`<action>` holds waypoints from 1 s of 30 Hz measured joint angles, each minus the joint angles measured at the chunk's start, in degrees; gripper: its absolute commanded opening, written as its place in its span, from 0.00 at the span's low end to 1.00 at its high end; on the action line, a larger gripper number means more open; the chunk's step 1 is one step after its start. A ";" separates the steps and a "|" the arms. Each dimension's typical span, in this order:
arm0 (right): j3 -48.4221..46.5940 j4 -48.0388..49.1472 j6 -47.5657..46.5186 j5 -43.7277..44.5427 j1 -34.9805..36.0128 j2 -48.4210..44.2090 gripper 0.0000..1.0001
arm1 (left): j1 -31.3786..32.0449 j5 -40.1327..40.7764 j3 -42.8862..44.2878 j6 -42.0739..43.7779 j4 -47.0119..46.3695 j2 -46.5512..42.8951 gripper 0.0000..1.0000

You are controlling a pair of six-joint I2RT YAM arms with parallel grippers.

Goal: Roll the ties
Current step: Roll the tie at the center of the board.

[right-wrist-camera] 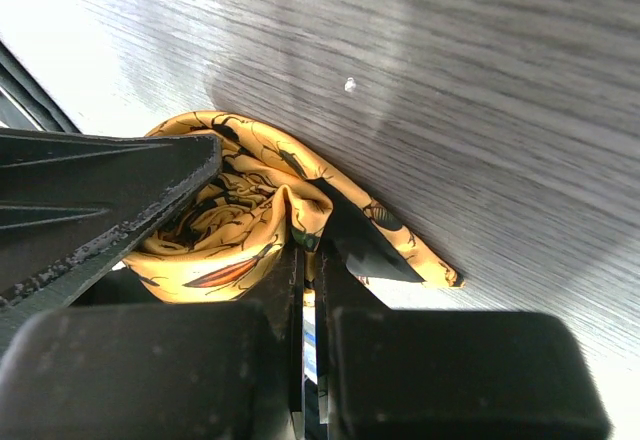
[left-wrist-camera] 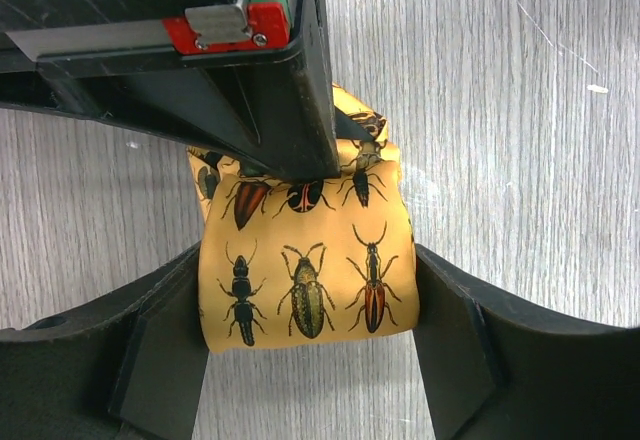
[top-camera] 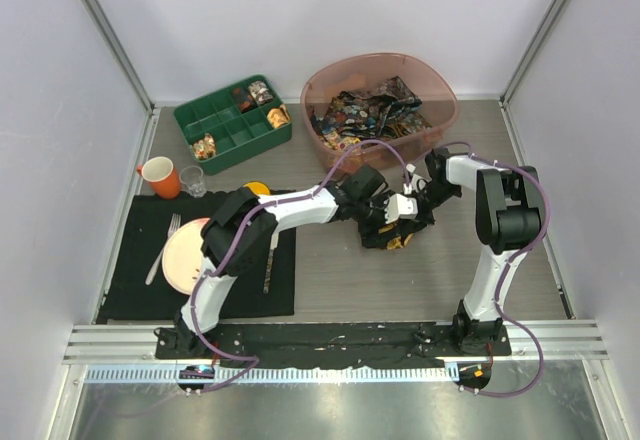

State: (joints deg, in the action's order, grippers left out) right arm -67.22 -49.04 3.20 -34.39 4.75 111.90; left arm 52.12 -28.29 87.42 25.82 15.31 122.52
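Observation:
The yellow-orange tie [left-wrist-camera: 300, 290], printed with beetles, sits as a loose roll on the wooden table [left-wrist-camera: 520, 160]. My left gripper [left-wrist-camera: 308, 260] straddles the roll, one finger against each side. My right gripper [right-wrist-camera: 307, 245] is shut, pinching a fold of the tie [right-wrist-camera: 220, 240] at the roll's middle; its black body [left-wrist-camera: 270, 80] covers the roll's far part in the left wrist view. In the top view both grippers, left [top-camera: 385, 222] and right [top-camera: 405, 210], meet over the tie [top-camera: 395, 241] at the table's centre. Dark many-coloured ties [top-camera: 370, 112] lie heaped in the pink bin [top-camera: 380, 60].
A green compartment tray [top-camera: 232, 120] with rolled ties stands at the back left. On the left, a black mat [top-camera: 140, 290] holds a plate [top-camera: 185, 255], fork [top-camera: 165, 245] and knife [top-camera: 270, 265]; an orange mug [top-camera: 160, 175] and a small glass [top-camera: 193, 182] stand behind it.

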 measured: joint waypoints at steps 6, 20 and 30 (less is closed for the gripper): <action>0.11 0.15 -0.48 -0.07 0.00 0.00 0.01 | 0.00 0.00 2.60 -2.75 0.20 1.90 0.75; 0.28 0.48 -2.25 -0.15 0.15 -0.85 0.23 | 0.33 -0.81 2.82 -4.28 0.35 2.86 0.10; -1.92 -1.18 -7.74 -2.36 -10.12 -3.50 0.65 | 1.25 3.34 1.75 -0.57 1.09 1.79 0.02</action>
State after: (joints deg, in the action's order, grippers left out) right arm -69.14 -50.22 -4.54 -36.75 -5.37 108.40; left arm 53.36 -24.95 89.17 25.26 16.40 124.31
